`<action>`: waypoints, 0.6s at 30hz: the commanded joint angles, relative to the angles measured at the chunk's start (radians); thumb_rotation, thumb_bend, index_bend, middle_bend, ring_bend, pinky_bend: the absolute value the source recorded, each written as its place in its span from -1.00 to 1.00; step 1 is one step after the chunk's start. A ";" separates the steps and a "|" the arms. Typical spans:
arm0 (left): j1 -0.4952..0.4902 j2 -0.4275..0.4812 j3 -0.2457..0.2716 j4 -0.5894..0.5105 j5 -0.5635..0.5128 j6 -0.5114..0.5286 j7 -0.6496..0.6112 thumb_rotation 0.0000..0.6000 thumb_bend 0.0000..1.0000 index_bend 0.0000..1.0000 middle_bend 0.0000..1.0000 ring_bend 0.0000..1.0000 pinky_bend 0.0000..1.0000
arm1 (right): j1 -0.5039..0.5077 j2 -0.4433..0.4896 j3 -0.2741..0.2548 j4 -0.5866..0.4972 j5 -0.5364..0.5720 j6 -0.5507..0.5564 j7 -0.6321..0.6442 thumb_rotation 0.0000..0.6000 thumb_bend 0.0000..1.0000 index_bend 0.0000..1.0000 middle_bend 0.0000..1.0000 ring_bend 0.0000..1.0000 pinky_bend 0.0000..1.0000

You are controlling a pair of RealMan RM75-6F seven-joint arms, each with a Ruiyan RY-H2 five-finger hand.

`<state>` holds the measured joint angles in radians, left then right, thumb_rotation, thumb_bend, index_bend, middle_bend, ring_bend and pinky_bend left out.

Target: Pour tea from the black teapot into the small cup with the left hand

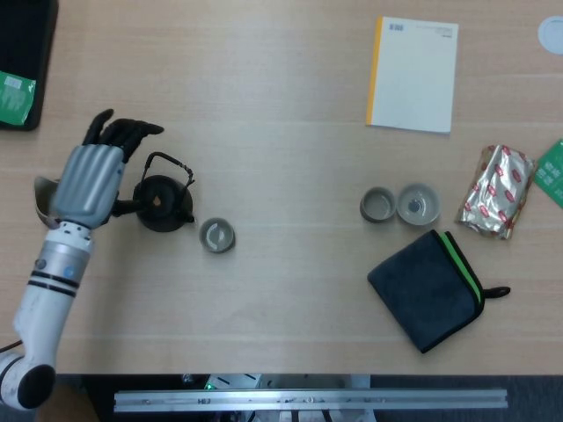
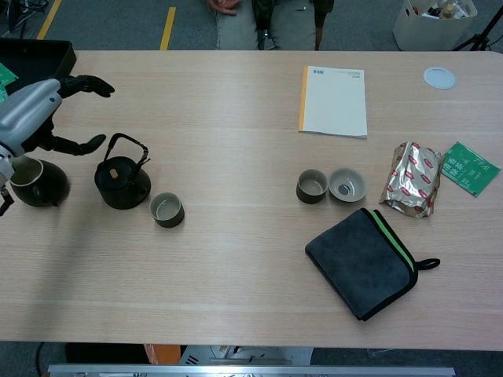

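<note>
While the black teapot [image 1: 164,203] sits beside the small cup [image 1: 216,236], the left hand [image 1: 88,176] hovers at middle left, fingers spread, holding nothing.

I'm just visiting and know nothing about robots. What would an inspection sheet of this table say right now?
Surface: pale wooden table, dry as far as seen.
Job's things: black teapot upright, handle up; small cup just right of it, apart.
Clutter: dark pitcher, two more cups, notebook, foil packet, folded dark cloth, green packet, white lid, black tray.
Hands: left hand empty, fingers spread, left of the teapot; right hand not in view.
Cables: some on the floor beyond the table.
Surroundings: floor, yellow line, white bin beyond the table.
</note>
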<state>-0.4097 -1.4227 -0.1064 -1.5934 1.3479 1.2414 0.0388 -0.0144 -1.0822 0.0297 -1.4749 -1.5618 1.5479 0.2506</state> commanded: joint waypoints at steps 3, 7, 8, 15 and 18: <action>0.090 0.058 0.041 -0.023 0.094 0.157 0.045 1.00 -0.37 -0.52 -0.52 -0.66 -0.86 | 0.010 0.007 -0.003 -0.018 -0.012 -0.008 -0.016 1.00 -0.90 -0.34 -0.35 -0.59 -0.52; 0.143 0.105 0.069 -0.053 0.104 0.211 0.062 1.00 -0.37 -0.52 -0.52 -0.66 -0.86 | 0.015 0.010 -0.002 -0.030 -0.013 -0.010 -0.026 1.00 -0.90 -0.34 -0.35 -0.59 -0.52; 0.156 0.114 0.076 -0.060 0.106 0.223 0.065 1.00 -0.37 -0.52 -0.52 -0.66 -0.86 | 0.016 0.011 -0.002 -0.032 -0.014 -0.011 -0.027 1.00 -0.90 -0.34 -0.35 -0.59 -0.52; 0.245 0.165 0.119 -0.101 0.121 0.307 0.077 1.00 -0.37 -0.52 -0.52 -0.66 -0.86 | 0.021 0.016 -0.002 -0.046 -0.019 -0.010 -0.036 1.00 -0.90 -0.34 -0.35 -0.59 -0.52; 0.271 0.178 0.128 -0.116 0.120 0.323 0.074 1.00 -0.37 -0.52 -0.52 -0.66 -0.86 | 0.023 0.017 -0.004 -0.048 -0.020 -0.012 -0.037 1.00 -0.90 -0.34 -0.35 -0.59 -0.52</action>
<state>-0.1455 -1.2505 0.0168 -1.7037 1.4670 1.5598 0.1123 0.0082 -1.0656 0.0261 -1.5233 -1.5813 1.5355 0.2133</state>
